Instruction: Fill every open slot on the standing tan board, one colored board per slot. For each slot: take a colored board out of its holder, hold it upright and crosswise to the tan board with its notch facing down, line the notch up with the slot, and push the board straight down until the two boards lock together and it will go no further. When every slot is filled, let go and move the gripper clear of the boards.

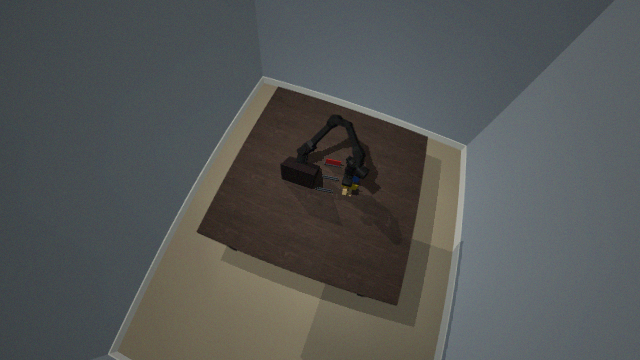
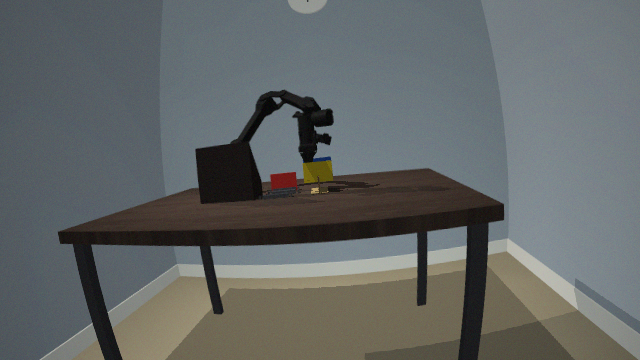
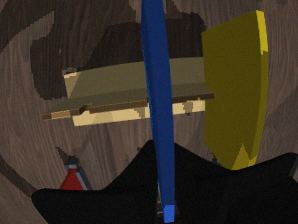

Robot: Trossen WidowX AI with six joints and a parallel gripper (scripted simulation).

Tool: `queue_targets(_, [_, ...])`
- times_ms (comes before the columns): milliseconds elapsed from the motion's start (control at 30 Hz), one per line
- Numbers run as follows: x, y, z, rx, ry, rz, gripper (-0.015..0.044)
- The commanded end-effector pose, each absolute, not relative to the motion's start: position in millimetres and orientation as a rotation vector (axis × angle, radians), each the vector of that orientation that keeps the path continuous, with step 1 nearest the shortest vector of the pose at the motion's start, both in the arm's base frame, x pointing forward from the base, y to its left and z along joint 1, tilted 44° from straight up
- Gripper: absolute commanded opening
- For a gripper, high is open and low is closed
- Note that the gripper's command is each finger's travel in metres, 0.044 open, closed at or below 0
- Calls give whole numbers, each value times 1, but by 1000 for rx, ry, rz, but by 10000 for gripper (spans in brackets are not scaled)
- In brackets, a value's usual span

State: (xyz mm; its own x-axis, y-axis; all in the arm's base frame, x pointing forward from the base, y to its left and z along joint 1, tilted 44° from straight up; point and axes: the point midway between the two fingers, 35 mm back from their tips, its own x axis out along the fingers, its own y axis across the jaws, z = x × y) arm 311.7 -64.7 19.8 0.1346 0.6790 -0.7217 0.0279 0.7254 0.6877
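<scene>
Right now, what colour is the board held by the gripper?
Blue; the wrist view shows it best.

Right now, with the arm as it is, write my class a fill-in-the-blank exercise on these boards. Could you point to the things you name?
The black gripper (image 1: 347,184) (image 2: 308,160) (image 3: 157,144) is shut on the upright ____ board.
The flat yellow board (image 2: 318,171) (image 3: 234,92) stands crosswise to the standing ____ board.
The flat ____ board waits in its holder beside the arm's base.

Missing words: blue; tan; red.
</scene>
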Motion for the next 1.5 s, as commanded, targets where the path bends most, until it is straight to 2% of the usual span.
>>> queue_targets(0, [311, -64, 18, 648, 1380, 521, 0])
queue_targets(1467, [309, -63, 18, 650, 1381, 520, 0])
